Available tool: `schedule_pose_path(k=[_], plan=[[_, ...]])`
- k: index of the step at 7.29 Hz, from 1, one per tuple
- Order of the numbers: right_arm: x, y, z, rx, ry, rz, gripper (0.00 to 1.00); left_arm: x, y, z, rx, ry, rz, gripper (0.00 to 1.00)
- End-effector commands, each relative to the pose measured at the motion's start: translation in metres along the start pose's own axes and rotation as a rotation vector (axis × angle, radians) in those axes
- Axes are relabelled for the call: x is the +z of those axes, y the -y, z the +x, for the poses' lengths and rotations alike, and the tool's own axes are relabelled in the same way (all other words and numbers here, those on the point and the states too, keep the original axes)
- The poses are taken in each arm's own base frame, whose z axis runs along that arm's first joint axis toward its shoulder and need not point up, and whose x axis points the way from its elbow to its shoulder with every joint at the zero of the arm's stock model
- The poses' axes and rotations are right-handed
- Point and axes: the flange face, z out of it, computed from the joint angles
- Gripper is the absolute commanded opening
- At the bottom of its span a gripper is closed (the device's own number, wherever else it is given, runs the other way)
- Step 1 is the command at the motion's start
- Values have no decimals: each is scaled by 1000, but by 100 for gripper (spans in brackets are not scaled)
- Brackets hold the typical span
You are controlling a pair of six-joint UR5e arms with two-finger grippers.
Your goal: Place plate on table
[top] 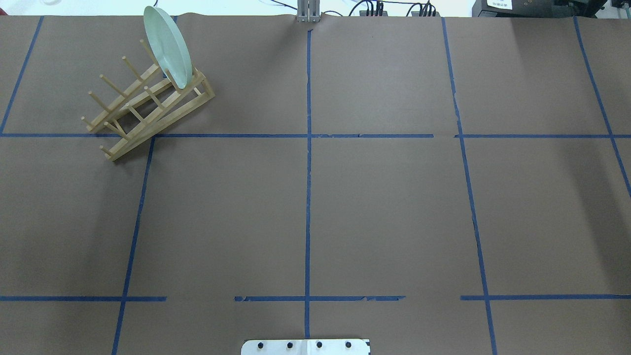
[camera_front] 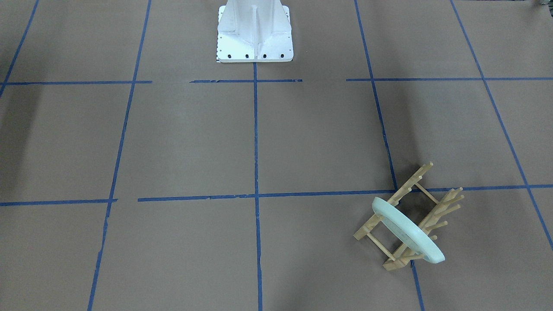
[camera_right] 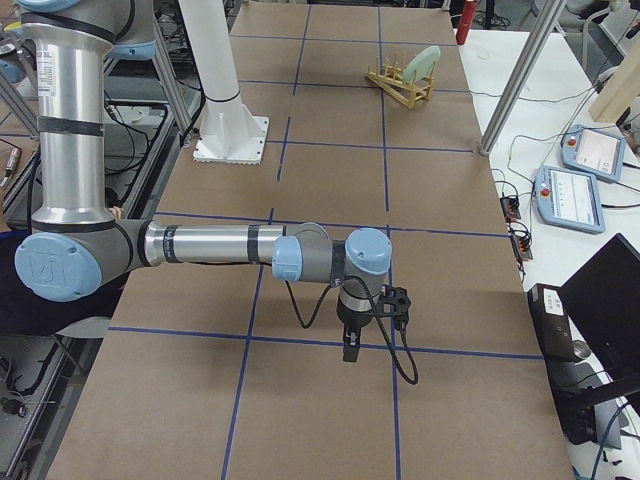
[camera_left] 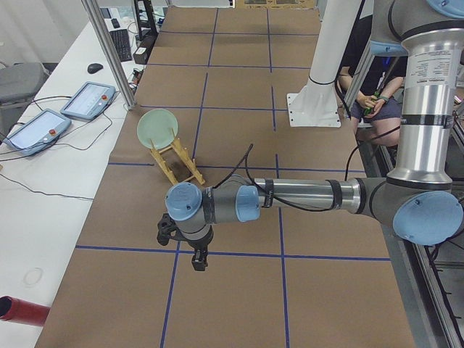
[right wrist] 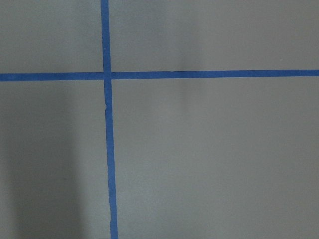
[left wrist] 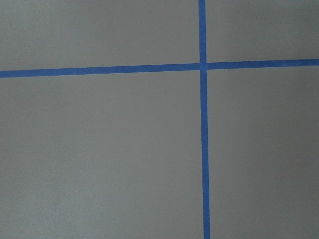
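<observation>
The pale mint-green plate (camera_front: 408, 231) stands on edge in the far end slot of the wooden peg rack (camera_front: 445, 207), on the brown table (camera_front: 190, 142) with blue tape lines. In the overhead view the plate (top: 167, 47) and rack (top: 143, 113) are at the far left. It also shows in both side views (camera_left: 157, 127) (camera_right: 425, 62). My left gripper (camera_left: 197, 261) hangs over the table well short of the rack, pointing down; my right gripper (camera_right: 349, 350) hangs over the opposite end. I cannot tell whether either is open. Both wrist views show only table and tape.
The white robot base (camera_front: 255, 32) stands at the table's robot-side edge. Metal posts (camera_left: 109, 51) rise at the far edge. Pendant tablets (camera_left: 32, 127) and a red cylinder (camera_left: 22, 308) lie on the white bench beyond. A seated person (camera_left: 373, 101) is behind the robot.
</observation>
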Motion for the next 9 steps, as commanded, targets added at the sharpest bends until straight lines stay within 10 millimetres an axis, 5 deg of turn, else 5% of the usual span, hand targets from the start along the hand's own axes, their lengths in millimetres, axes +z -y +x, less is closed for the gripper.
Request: schedule_pose_path(k=[1,3,5,8,9], plan=[[0,0,0,0,0,0,100,-6,-1,6,32,7,15,100],[0,0,0,-2,0,0,100,-18,5,17,71,11,44,100],[0,0,0,0,0,0,100,-69,58,61,152,27,135,100],[0,0,0,-2,0,0,100,-170,135,161,314,40,304,100],[0,0,0,1,0,1,100,-174,153,234,452,27,361,100]])
